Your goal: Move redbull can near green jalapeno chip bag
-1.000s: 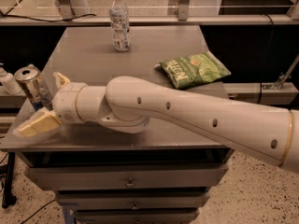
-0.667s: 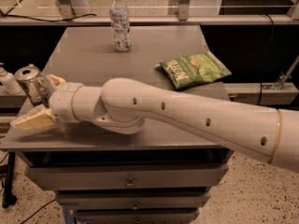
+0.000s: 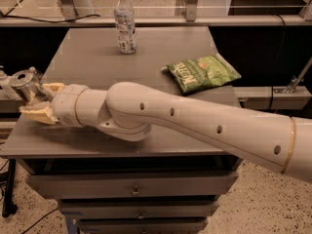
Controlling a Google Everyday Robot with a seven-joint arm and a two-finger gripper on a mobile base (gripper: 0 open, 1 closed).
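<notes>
The redbull can [image 3: 23, 82], silver with its pull-tab top showing, leans to the left at the left edge of the grey table [image 3: 97, 57]. My gripper [image 3: 34, 100] reaches in from the right, its cream fingers [image 3: 38, 115] on either side of the can's body and still closing. The green jalapeno chip bag [image 3: 202, 72] lies flat on the right side of the table, far from the can. My arm [image 3: 195, 123] spans the front of the table and hides the surface beneath it.
A clear plastic bottle [image 3: 125, 22] with a white cap stands at the back centre of the table. A rail and a metal post run behind the table. Drawers sit below the table's front edge. A lower ledge lies to the right.
The gripper has slid left around the can and its fingers have drawn closer together. The can has tipped a little to the left; the bag and bottle have stayed in place.
</notes>
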